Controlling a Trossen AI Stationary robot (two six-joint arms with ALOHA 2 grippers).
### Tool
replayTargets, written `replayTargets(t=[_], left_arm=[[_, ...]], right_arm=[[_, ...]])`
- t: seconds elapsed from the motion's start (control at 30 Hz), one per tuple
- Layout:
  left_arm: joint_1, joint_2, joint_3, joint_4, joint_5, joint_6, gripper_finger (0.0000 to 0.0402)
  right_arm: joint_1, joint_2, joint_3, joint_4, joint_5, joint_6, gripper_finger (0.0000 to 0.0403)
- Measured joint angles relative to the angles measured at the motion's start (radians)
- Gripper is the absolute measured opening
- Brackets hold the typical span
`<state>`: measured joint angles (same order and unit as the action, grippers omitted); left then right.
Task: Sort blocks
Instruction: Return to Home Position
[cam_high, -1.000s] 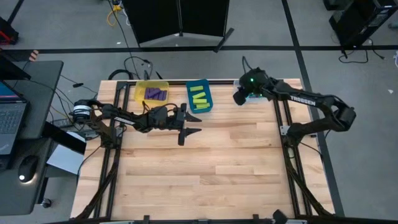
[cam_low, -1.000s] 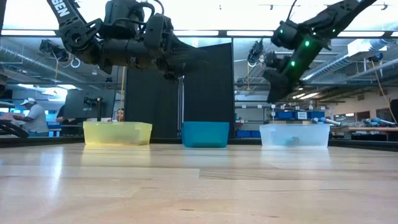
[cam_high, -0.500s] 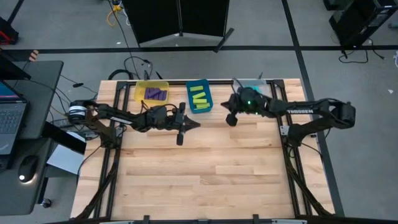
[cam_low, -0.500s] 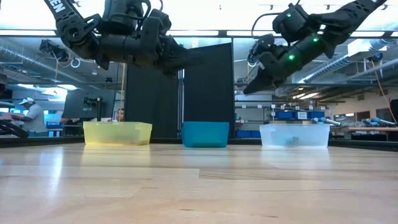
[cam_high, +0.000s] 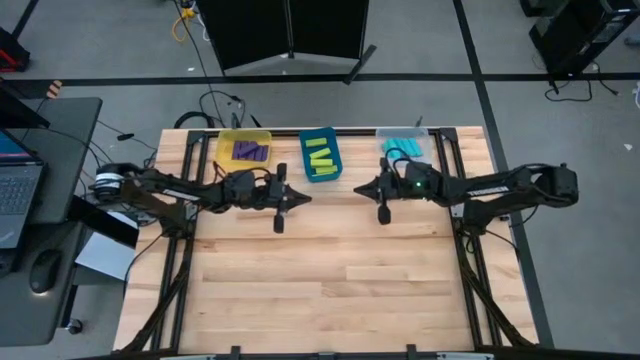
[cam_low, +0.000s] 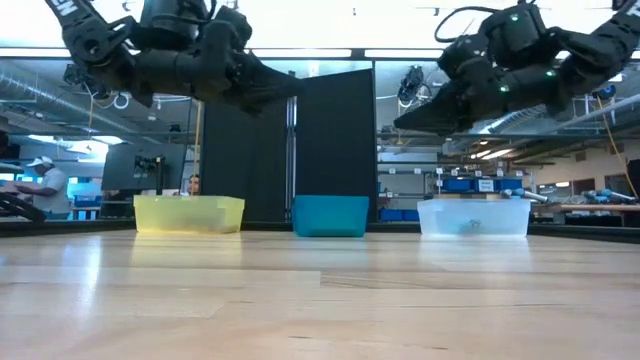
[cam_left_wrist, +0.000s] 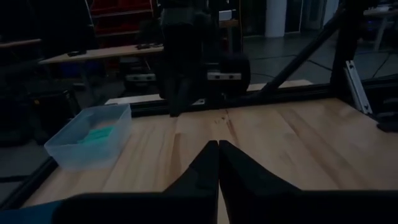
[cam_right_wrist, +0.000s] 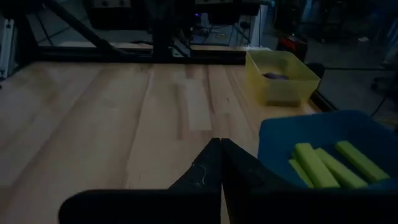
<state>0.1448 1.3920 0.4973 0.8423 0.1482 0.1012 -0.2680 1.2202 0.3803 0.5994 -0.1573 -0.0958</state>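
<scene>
1. At the far edge of the table (cam_high: 330, 280), 3 bins sit in a row. In the high view, L to R, they are the yellow bin (cam_high: 243, 133), blue bin (cam_high: 320, 131) and clear bin (cam_high: 403, 132).
2. The blocks lie by colour. Purple blocks (cam_high: 250, 151) are in the yellow bin, lime blocks (cam_high: 320, 156) lie side by side in the blue bin, and cyan blocks (cam_high: 405, 150) are in the clear bin.
3. The left gripper (cam_high: 303, 197) hangs off the wood, near the bins' front and about level w/ the gap betw. yellow & blue. Its arm reaches in flat from the table's left side. The fingers are clenched tip to tip w/ nothing betw. them, as the left wrist view confirms (cam_left_wrist: 219, 144).
4. The right gripper (cam_high: 360, 188) mirrors it, in front of the gap betw. the blue & clear bins, w/ its arm coming from the right side. It too is pinched closed on nothing (cam_right_wrist: 219, 142).
5. The 2 grippers point at each other across the middle and stay apart, not touching.
6. In the low view both grippers are held well above the bin rims.
7. The left wrist cam looks over bare planks to the clear bin w/ its cyan blocks. The right wrist cam sees the lime blocks close by and the yellow bin farther off.
</scene>
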Motion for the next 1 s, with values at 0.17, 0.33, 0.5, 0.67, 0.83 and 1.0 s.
replayTargets(t=[0.17,0.33,0.5,0.67,0.83,1.0], left_arm=[[0.0,-0.084,-0.063,0.004,0.0,-0.001,0.0015],[0.0,-0.177,-0.128,0.004,0.0,-0.025,0.0015],[0.0,-0.261,-0.199,-0.004,-0.024,-0.026,0.0015],[0.0,-0.329,-0.255,-0.005,-0.024,-0.03,0.0015],[0.0,-0.396,-0.307,-0.004,-0.025,-0.053,0.0015],[0.0,-0.466,-0.355,-0.004,-0.024,-0.065,0.0015]], right_arm=[[0.001,-0.108,-0.066,-0.002,0.0,0.006,0.0009],[0.001,-0.231,-0.14,-0.004,0.0,-0.01,0.0009],[0.004,-0.358,-0.222,-0.007,0.0,0.0,0.001],[0.006,-0.477,-0.296,-0.015,0.0,0.023,0.001],[0.006,-0.565,-0.339,-0.031,0.0,0.024,0.001],[0.006,-0.636,-0.375,-0.04,-0.002,0.033,0.001]])
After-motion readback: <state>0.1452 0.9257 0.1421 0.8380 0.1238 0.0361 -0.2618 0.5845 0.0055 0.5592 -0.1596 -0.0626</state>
